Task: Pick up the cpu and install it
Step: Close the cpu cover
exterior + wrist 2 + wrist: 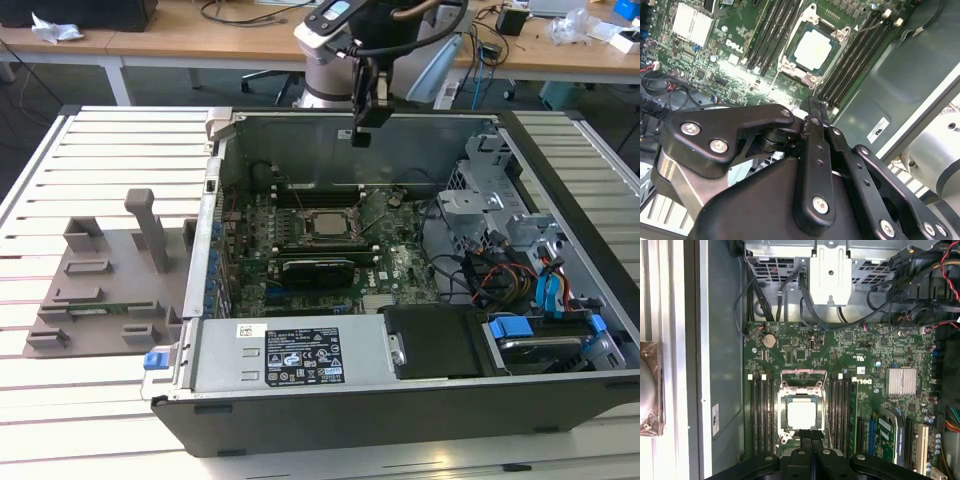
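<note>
This is a robotics lab or electronics workshop: an opened desktop computer case [300,150] lies on a slatted aluminium surface [110,150] beside a grey fixture tray [110,255], with cable-strewn wooden desks [180,40] along the frame's top edge.

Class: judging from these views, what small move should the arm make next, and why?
Probably draw straight up, clear of the computer case: the cpu already lies in its socket, and the gripper hangs above it, shut and empty.
</note>
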